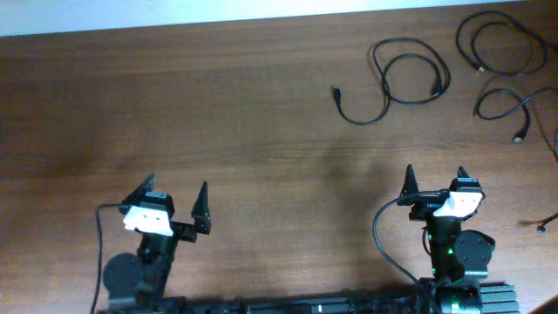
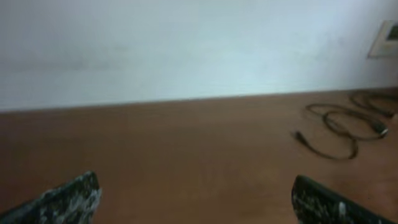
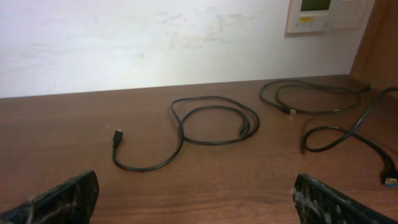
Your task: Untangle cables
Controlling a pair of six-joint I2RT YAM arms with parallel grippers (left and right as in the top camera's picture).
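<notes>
Three thin black cables lie apart at the table's far right. One looped cable (image 1: pixel 405 80) lies nearest the middle; it shows in the right wrist view (image 3: pixel 205 127) and the left wrist view (image 2: pixel 342 127). A second cable (image 1: pixel 501 44) lies at the far right corner, also in the right wrist view (image 3: pixel 311 96). A third cable (image 1: pixel 510 106) lies below it, also in the right wrist view (image 3: pixel 348 134). My left gripper (image 1: pixel 177 202) is open and empty at the front left. My right gripper (image 1: pixel 434 181) is open and empty at the front right, short of the cables.
The wooden table (image 1: pixel 218 113) runs to a white wall (image 3: pixel 155 43). A wall panel (image 3: pixel 317 14) hangs at the upper right. A small dark plug end (image 1: pixel 542 227) lies at the right edge. The arms' own thick wires (image 1: pixel 384 235) hang by their bases.
</notes>
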